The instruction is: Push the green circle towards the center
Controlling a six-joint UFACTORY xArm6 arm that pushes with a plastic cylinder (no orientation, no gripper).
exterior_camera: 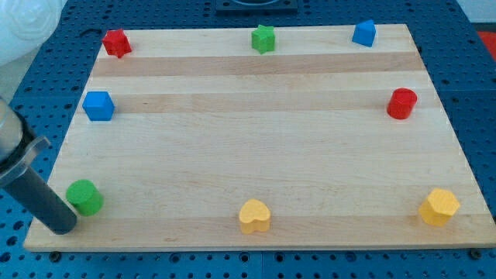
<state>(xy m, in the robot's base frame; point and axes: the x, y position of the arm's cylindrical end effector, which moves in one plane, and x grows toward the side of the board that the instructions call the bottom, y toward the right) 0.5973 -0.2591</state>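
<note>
The green circle point(84, 197) is a short green cylinder near the board's bottom left corner. My rod comes in from the view's left edge and slants down to my tip point(61, 229), which rests on the board just left of and below the green circle, a small gap apart from it. The wooden board point(256, 155) fills most of the view.
A blue cube point(98, 105) sits at the left, a red block point(116, 43) at the top left, a green star point(263, 38) at the top middle, a blue block point(364, 33) at the top right, a red cylinder point(401, 103) at the right, a yellow heart point(254, 216) at the bottom middle, a yellow block point(439, 207) at the bottom right.
</note>
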